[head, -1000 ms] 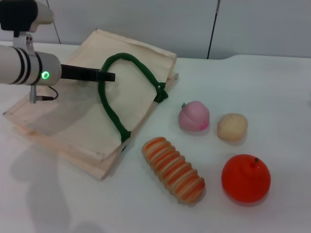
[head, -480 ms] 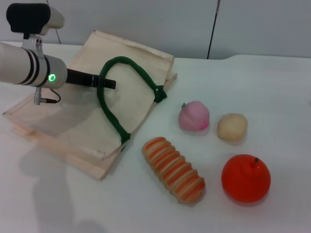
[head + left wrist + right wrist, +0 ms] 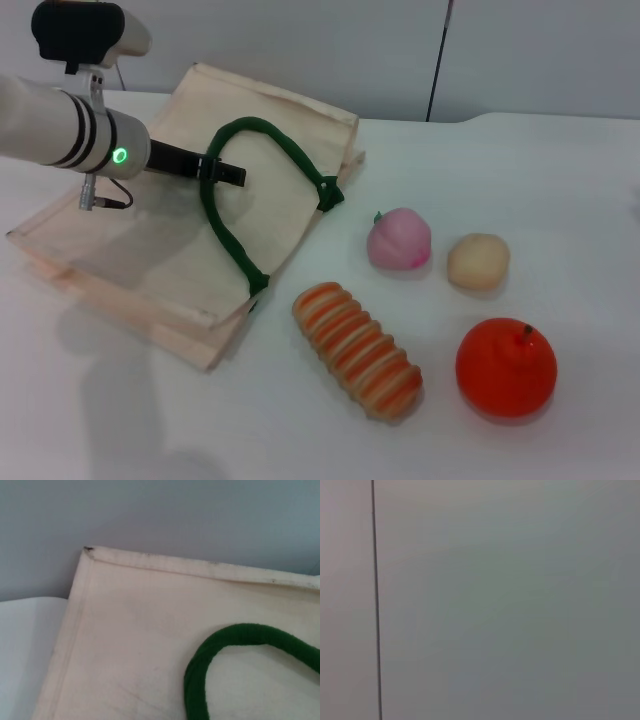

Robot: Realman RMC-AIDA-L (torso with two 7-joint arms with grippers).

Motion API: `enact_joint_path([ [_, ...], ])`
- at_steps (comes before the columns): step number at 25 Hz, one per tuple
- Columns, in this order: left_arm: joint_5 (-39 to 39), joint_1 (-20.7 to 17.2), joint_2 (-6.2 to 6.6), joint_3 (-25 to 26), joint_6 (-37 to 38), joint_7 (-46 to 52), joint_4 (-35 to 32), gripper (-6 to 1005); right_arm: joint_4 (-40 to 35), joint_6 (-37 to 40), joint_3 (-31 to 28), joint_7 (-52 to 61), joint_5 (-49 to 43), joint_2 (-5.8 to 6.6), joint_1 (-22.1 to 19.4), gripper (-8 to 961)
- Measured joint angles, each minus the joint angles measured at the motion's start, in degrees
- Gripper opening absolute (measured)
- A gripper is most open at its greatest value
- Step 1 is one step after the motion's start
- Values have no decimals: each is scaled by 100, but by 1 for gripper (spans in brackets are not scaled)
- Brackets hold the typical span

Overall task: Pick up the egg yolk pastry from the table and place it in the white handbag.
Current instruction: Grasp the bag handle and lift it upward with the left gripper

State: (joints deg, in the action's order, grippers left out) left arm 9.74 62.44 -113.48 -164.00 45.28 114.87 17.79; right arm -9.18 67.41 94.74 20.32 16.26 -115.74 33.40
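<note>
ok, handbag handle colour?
Dark green, on the cream white handbag; the handle shows best in the head view.

Head view: bright, even, diffuse light from overhead. White table (image 3: pixel 560 180) near washed out, low contrast. Soft grey shadow of the left arm falls on the table at lower left. Short soft shadows under the red apple and striped bread (image 3: pixel 357 349); faint sheen on the apple. Left wrist view: slightly soft, the green handle (image 3: pixel 220 652) has fuzzy edges. Right wrist view: flat, dim grey wall, featureless but for one thin dark line.
</note>
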Motion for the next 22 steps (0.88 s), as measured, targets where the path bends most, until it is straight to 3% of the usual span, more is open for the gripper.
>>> enact_joint_path([
  [10,271,14,80,0,-59,259,-112,841,-6,1,11,5,9,-10,50,878],
  [16,812,100,110,0,-274,677,-232,840,-10,20,18,16,7,-12,65,878],
  [22,900,118,129,-1,-338,747,-286,661,-21,75,18,135,-11,-17,65,877],
])
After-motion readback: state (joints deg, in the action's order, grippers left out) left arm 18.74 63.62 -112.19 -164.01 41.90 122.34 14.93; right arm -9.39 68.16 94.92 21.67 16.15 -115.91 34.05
